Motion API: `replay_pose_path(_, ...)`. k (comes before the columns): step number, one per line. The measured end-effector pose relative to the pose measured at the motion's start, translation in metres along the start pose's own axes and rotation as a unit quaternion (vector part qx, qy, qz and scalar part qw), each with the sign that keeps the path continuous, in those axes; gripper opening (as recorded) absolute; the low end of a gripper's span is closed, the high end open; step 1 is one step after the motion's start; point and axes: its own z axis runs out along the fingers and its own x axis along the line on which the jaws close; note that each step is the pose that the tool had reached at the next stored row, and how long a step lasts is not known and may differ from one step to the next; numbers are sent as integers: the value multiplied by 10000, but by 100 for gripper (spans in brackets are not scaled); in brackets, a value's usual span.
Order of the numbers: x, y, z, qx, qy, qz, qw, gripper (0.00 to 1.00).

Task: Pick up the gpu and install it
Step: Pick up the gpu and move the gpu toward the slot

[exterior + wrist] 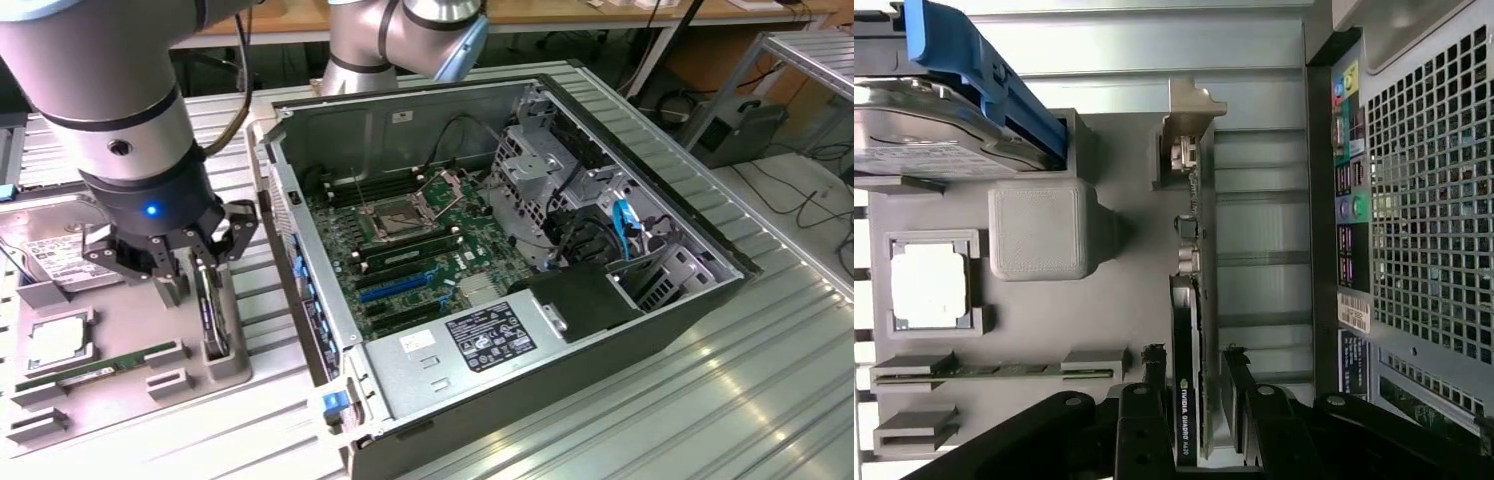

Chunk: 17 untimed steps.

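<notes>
The gpu stands on its edge in a slot of the grey holder tray, to the exterior view's left of the open computer case. In the wrist view the gpu shows edge-on as a thin dark card, with its silver bracket at the far end. My gripper is lowered over the card's near end. In the wrist view the gripper is open, and one black finger stands on each side of the card with small gaps.
The tray also holds a hard drive with a blue rail, a CPU and a green RAM stick. Inside the case, the motherboard has blue expansion slots. The case's rear panel runs close beside the tray.
</notes>
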Motion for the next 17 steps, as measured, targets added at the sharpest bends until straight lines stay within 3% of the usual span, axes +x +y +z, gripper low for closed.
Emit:
replay_pose_path(11,23,66,266,0,2,-42,10000,36)
replay_pose_path(16,24,66,282,3,2,-24,10000,35)
replay_pose_path(17,24,66,283,3,1,-24,10000,28)
